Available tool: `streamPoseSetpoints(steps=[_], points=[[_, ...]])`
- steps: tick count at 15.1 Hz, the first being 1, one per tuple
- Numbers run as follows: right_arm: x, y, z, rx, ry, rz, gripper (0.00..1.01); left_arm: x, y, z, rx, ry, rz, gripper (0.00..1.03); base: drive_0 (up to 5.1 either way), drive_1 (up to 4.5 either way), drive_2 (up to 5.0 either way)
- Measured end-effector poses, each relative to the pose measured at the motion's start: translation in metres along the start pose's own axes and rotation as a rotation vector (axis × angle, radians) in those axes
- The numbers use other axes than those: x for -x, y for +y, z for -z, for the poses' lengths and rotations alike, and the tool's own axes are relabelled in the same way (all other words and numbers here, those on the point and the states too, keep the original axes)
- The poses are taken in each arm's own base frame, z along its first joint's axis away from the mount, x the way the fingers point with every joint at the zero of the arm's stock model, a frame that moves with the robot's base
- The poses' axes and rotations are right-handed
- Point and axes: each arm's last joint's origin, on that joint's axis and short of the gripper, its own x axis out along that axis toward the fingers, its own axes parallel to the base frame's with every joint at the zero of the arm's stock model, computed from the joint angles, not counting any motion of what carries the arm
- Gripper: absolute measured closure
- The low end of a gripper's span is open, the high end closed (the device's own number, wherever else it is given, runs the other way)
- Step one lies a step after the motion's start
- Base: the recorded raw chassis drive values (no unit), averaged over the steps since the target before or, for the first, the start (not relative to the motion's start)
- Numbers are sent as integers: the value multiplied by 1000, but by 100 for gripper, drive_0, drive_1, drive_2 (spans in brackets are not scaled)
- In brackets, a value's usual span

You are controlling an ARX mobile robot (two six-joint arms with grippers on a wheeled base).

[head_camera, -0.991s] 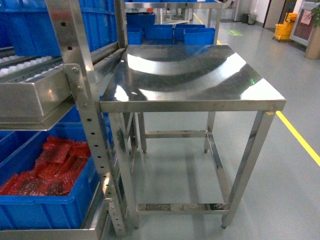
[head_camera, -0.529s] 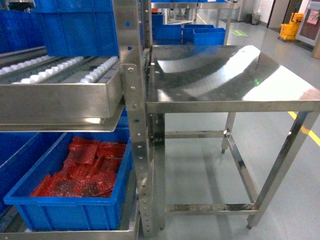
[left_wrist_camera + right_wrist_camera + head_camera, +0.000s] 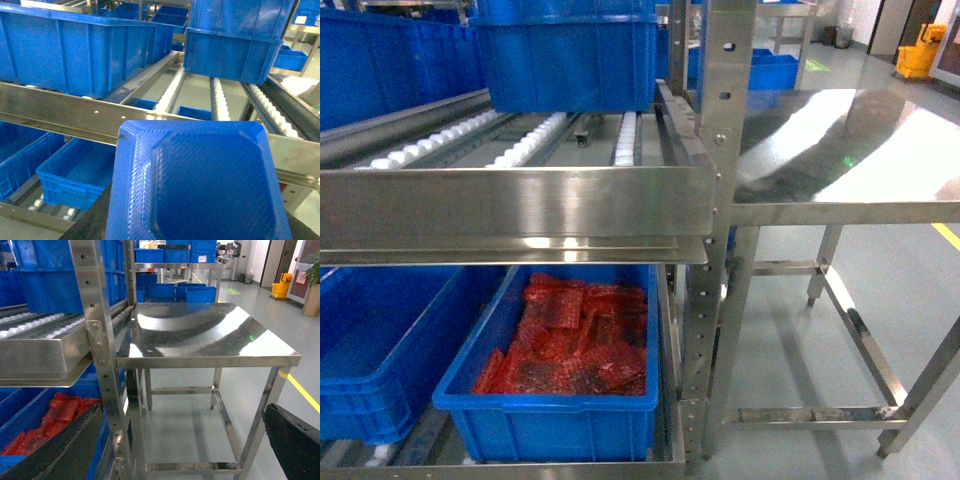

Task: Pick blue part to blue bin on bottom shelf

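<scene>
We face a stainless-steel rack [image 3: 720,200] on a smooth grey-green floor [image 3: 790,330], with a yellow mop bucket [image 3: 917,50] far off behind the right gripper's side. Ahead of the right gripper [image 3: 175,445] stands a steel table [image 3: 200,335], its flat top polished and streaked with reflections.

The rack's upper level carries rows of white rollers [image 3: 530,135] behind a broad front rail, and large blue crates [image 3: 565,55] with ribbed rims rest on them, ahead of and above the left gripper [image 3: 195,231].

The blue part [image 3: 200,185] fills the space right in front of the left gripper. It is a squarish blue plastic piece with cut corners and a fine woven texture. Dark fingers [image 3: 87,222] press against its 2 sides, so the left gripper is clamped on it. The right gripper's 2 dark fingers [image 3: 50,450] stand wide apart with nothing between them.

The bottom shelf [image 3: 520,468] lies below and beyond the left gripper. On it sits the blue bin [image 3: 380,340], bare inside. Just beside it, a second crate [image 3: 550,425] holds crinkled red plastic packets [image 3: 570,340].

Against 0.5 s ago, the head view has swung left. The rack post has shifted from left of centre to right of centre, the table is now cut off at the right edge, and the bin on the low level has come into sight.
</scene>
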Motion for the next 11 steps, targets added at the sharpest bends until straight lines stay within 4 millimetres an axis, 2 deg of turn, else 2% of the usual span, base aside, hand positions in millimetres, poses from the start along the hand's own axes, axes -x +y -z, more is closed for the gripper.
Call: streamPoseSetpoints(steps=[11], points=[[0,0,0,0,-3,0,3,0,0,0,0,-1,-3,60,-504,242,242]])
